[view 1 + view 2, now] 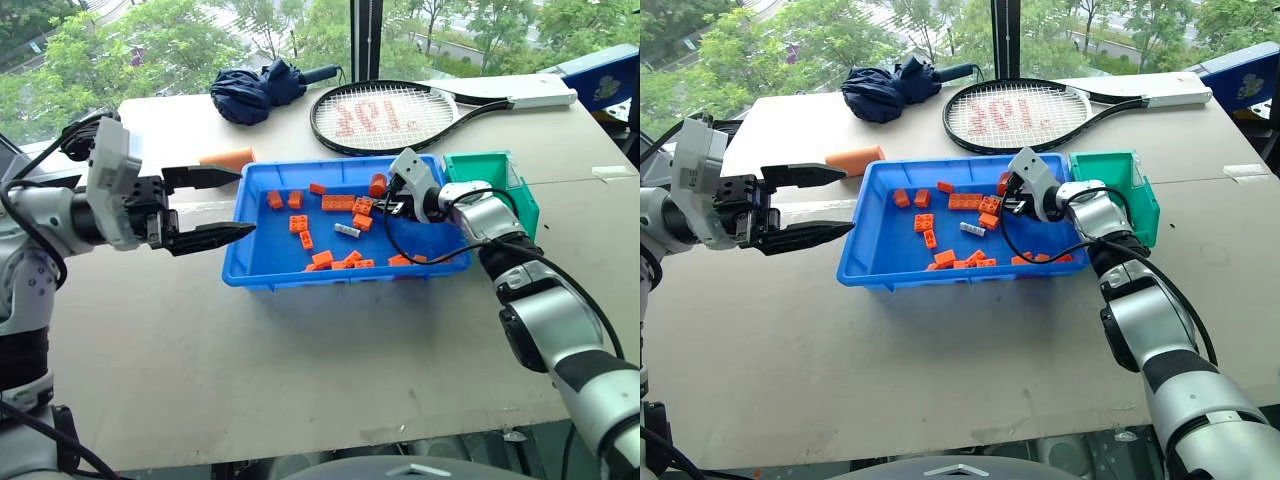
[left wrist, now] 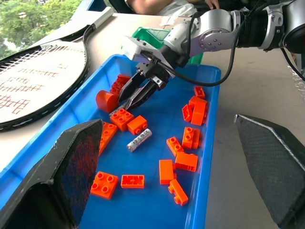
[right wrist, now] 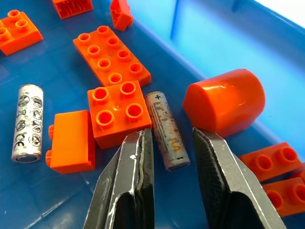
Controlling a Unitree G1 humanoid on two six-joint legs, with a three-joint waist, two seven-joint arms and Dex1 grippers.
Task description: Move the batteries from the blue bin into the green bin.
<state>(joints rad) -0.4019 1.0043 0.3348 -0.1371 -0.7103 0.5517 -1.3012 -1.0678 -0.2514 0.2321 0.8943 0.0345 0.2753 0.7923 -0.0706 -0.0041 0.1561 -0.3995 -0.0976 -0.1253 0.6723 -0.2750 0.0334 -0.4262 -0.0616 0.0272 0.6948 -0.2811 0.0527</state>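
**Closing on a battery wedged between bricks**

Reaching into the blue bin (image 1: pixel 262 262) with the right gripper (image 3: pixel 171 157), I am bringing its two fingers down on either side of a grey battery (image 3: pixel 165 130). The fingers are partly closed, with a narrow gap between them, and the near end of the battery is sitting in that gap; I am not clamped on it yet as far as I can judge. The battery is lying flat on the bin floor, tight against a square brick (image 3: pixel 118 110) on one side and close to a rounded orange piece (image 3: pixel 225 101) on the other. A second battery (image 3: pixel 27 122) is lying near it, beyond the bricks, and it is the one visible mid-bin from the head camera (image 1: pixel 347 230). The green bin (image 1: pixel 490 175) is standing just beside the blue bin's right end, behind my right wrist.

The left gripper (image 1: pixel 215 207) is hovering wide apart and empty outside the blue bin's left wall.

What I am worrying about: a finger landing on the square brick and pinching brick and battery together, or the round battery rolling out sideways as the fingers squeeze only its end. A grip that shallow could also let it pivot and drop during the carry.
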